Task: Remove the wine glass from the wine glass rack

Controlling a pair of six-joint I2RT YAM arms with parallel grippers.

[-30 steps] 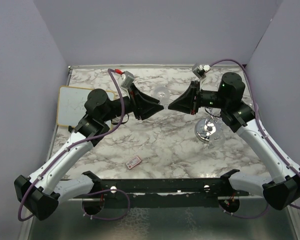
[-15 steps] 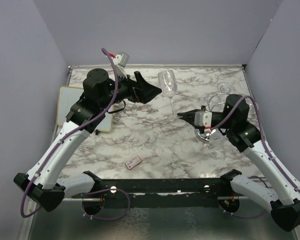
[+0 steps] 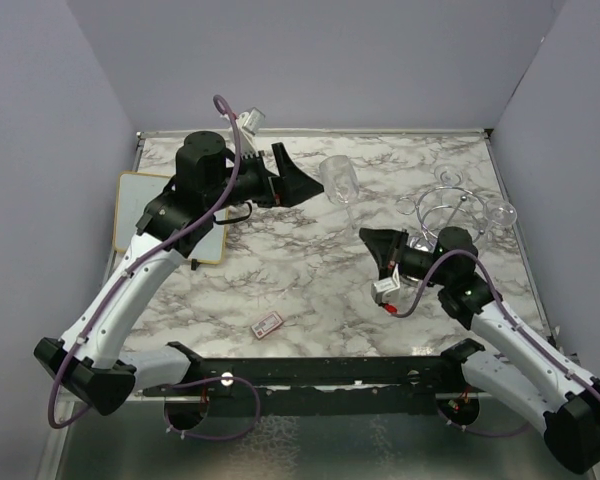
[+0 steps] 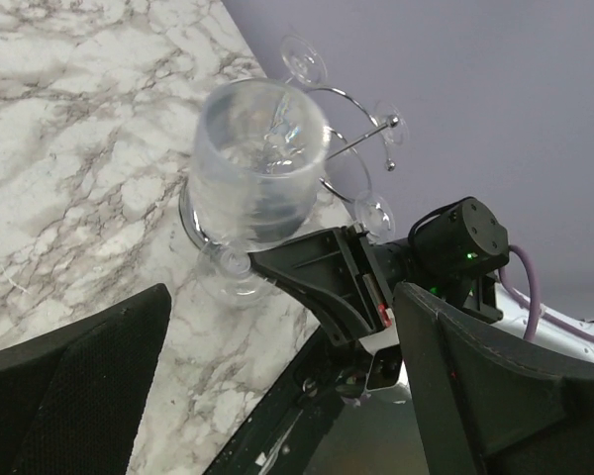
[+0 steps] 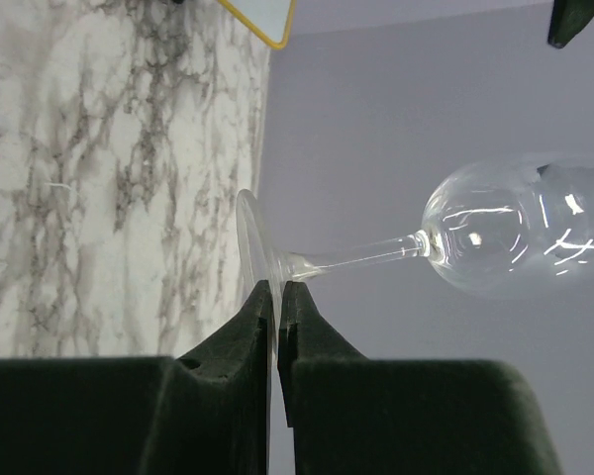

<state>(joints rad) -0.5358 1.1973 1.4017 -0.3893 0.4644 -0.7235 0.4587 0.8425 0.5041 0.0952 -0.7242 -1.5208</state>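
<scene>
Grip: right gripper (image 5: 277,295) jaws together on the foot rim of the wine glass (image 5: 515,233). Pads bite the disc edge only; stem + bowl stick out toward the right of the wrist frame, unsupported. The left gripper (image 4: 282,297) has its jaws wide apart and holds nothing. The bowl sits just ahead of that gap, no contact seen. In the top view the glass hangs upper centre, over the marble table (image 3: 310,270) and well apart from the wine glass rack (image 3: 448,200) at right of centre. Lift-off looks done; glass not yet set down.

Risks (my judgement):
- Thin smooth foot, edge pinch, long overhang: glass could pivot or slip from the pads and break on the marble.
- Too much squeeze could chip the foot.
- Left jaws near the bowl: any swing could knock it.

Counts:
- arms 2, grippers 2, rack 1
- glasses 2 sure: one held, second glass (image 3: 500,212) at the rack's right side. Small discs on the rack wires, cannot tell if more.
- whiteboard (image 3: 140,200) 1, left of frame
- small card (image 3: 268,323) 1, lower centre
</scene>
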